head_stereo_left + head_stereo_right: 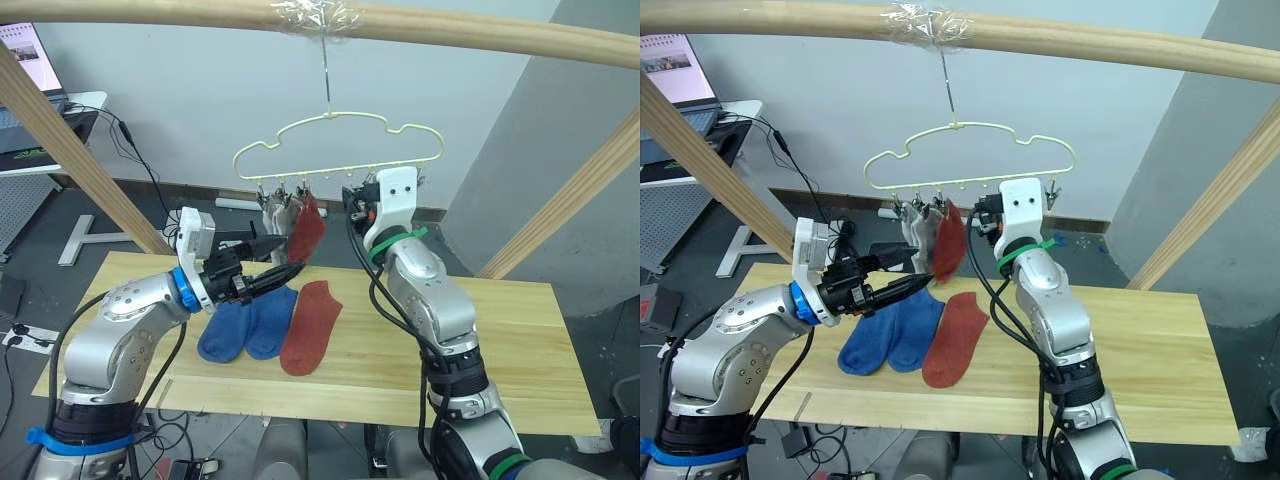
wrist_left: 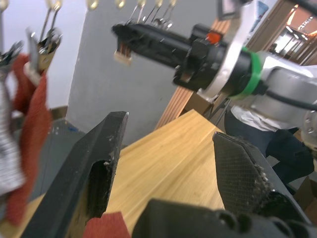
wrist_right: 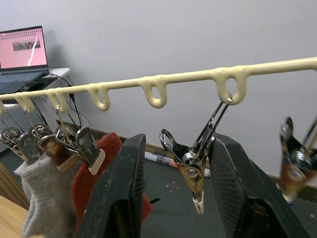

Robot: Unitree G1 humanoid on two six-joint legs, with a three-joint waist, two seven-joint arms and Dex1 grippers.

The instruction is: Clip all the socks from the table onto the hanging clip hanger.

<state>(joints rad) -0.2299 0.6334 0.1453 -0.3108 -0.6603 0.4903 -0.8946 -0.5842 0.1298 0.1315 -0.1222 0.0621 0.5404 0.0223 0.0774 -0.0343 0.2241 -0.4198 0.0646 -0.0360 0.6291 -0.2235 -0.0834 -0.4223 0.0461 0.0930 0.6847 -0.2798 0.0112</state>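
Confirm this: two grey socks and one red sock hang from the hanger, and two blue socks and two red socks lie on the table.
Not quite: one red sock, not two, lies on the table, beside the two blue socks. The left eye view shows it. Two grey socks and one red sock do hang from the hanger.

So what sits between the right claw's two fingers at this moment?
In the right wrist view, one empty metal clip of the clip hanger hangs between the open right claw's fingers; no sock is in it.
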